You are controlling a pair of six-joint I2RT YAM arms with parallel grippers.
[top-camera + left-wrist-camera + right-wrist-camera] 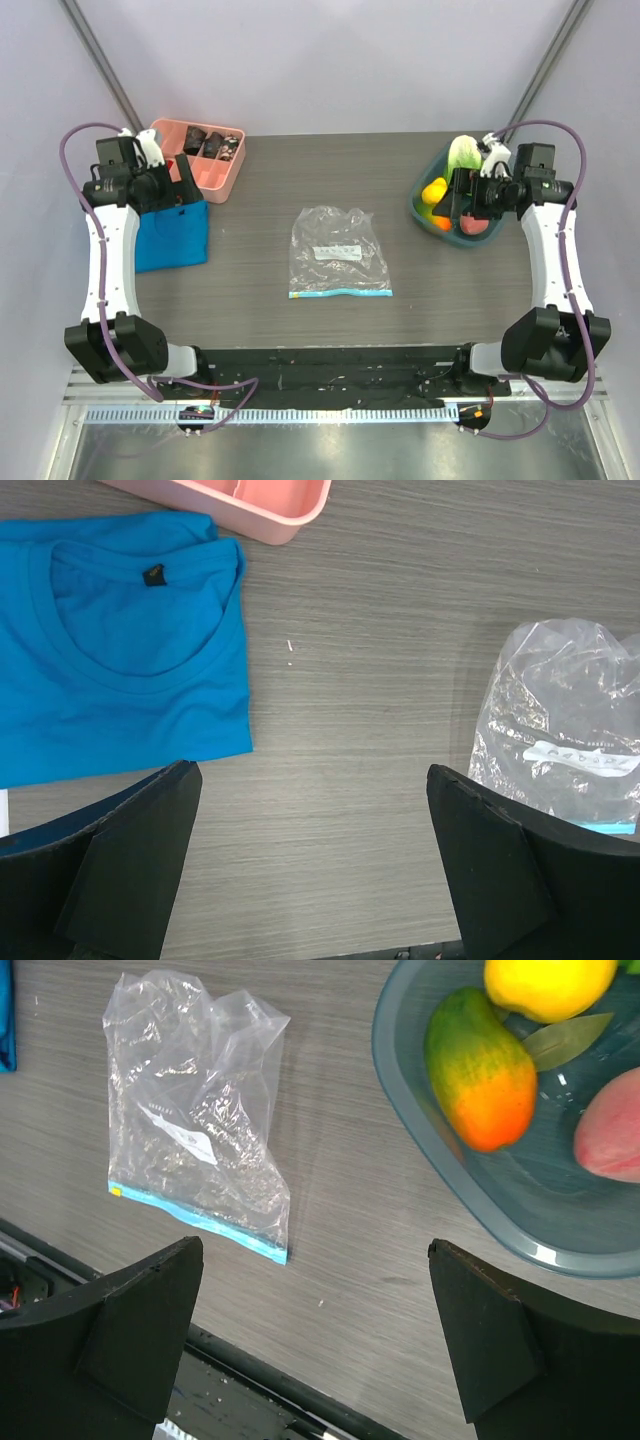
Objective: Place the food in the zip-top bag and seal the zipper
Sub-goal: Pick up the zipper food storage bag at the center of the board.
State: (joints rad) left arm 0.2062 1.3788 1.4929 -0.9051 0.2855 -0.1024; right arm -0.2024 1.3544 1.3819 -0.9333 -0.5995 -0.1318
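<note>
Jaws on the left arm point(110, 250) gape wide and empty at nine o'clock, above the blue cloth point(172, 235). At the bench point(260, 200) centre the zip-top bag point(338, 250) lies flat, its zipper point(340, 293) toward six o'clock. At three o'clock, jaws on the right arm point(545, 240) gape empty over the teal bowl point(560, 1230) holding the food point(478, 1070).

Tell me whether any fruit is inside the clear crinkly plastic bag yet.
No, the bag lies flat and empty on the wooden table, and the fruit sits in the teal plastic bowl.

Blue shirt point(170, 235) beside pink tray point(218, 176); teal bowl point(550, 1195).
</note>
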